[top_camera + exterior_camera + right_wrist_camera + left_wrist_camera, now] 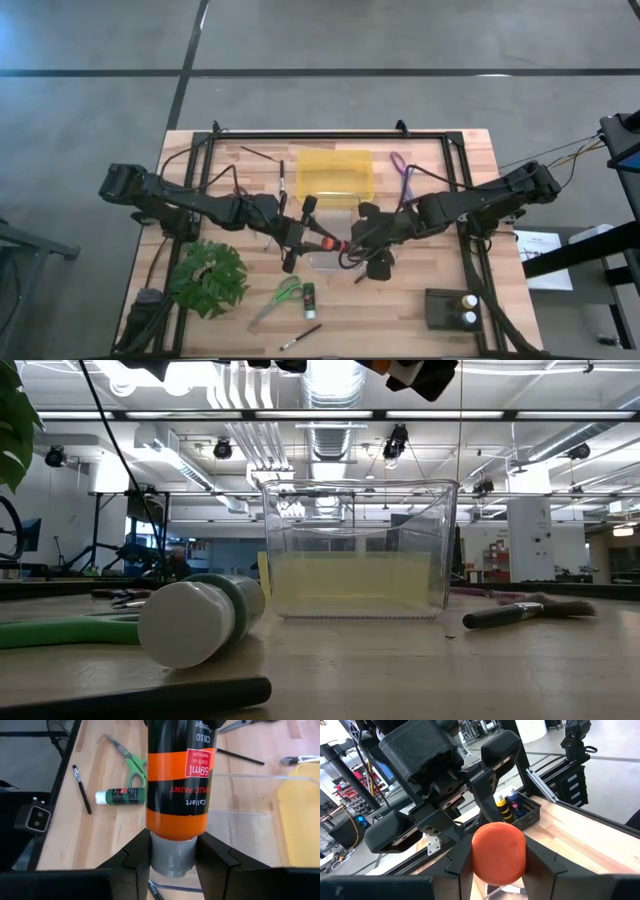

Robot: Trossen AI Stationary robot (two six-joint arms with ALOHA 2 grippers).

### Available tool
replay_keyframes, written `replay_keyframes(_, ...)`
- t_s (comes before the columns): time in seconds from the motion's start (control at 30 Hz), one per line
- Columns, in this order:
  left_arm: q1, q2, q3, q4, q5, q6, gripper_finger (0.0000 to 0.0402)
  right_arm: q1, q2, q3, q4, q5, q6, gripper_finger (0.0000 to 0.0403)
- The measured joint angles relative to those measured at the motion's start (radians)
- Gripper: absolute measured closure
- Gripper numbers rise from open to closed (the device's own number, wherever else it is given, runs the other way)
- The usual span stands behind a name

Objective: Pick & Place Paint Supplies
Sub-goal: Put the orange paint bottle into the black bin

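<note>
A: Got far with the paint supplies?

B: Barely. Saw nothing yet inside the clear bin (440, 540). Found green scissors (280, 295), a green bottle (309, 295) and a thin brush (300, 337) lying toward 7 o'clock, and purple scissors (402, 175) toward 1 o'clock.

A: And the orange paint bottle (330, 243)?

B: Hung mid-table, above the bin. Lay tilted, long axis from 9 to 3 o'clock, orange end toward 9. Sat pinched by the left gripper (300, 240), fingers narrowed onto that end. Was being released at the grey end by the right gripper (358, 240). Looked like a handover, probably.
</note>
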Motion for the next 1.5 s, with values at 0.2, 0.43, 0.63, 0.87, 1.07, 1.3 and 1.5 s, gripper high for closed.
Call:
replay_keyframes(0.2, 0.002, 0.000, 0.000, -0.012, 0.000, -0.008, 0.0272, 0.015, 0.000, 0.000, 0.013, 0.104, -0.049, 0.0151)
replay_keyframes(0.43, 0.014, -0.013, 0.000, -0.069, -0.062, -0.016, 0.0272, 0.041, -0.002, 0.029, -0.030, 0.156, -0.076, 0.0059)
replay_keyframes(0.63, 0.047, -0.042, -0.008, -0.094, -0.117, -0.080, 0.0272, 0.151, -0.007, 0.086, -0.152, 0.407, -0.115, 0.0059)
replay_keyframes(0.87, 0.077, -0.047, -0.008, 0.005, -0.062, -0.182, 0.0261, 0.330, -0.007, 0.097, -0.166, 0.874, -0.194, 0.0076)
replay_keyframes(1.07, 0.089, -0.047, -0.008, 0.173, 0.027, -0.370, 0.0274, 0.442, -0.003, 0.091, -0.155, 1.128, -0.282, 0.0113)
replay_keyframes(1.3, 0.095, -0.048, -0.008, 0.309, 0.064, -0.633, 0.0255, 0.481, 0.008, 0.081, -0.120, 1.182, -0.387, 0.0157)
replay_keyframes(1.5, 0.093, -0.048, -0.008, 0.345, 0.063, -0.712, 0.0267, 0.484, 0.076, 0.074, 0.048, 1.283, -0.734, 0.0180)
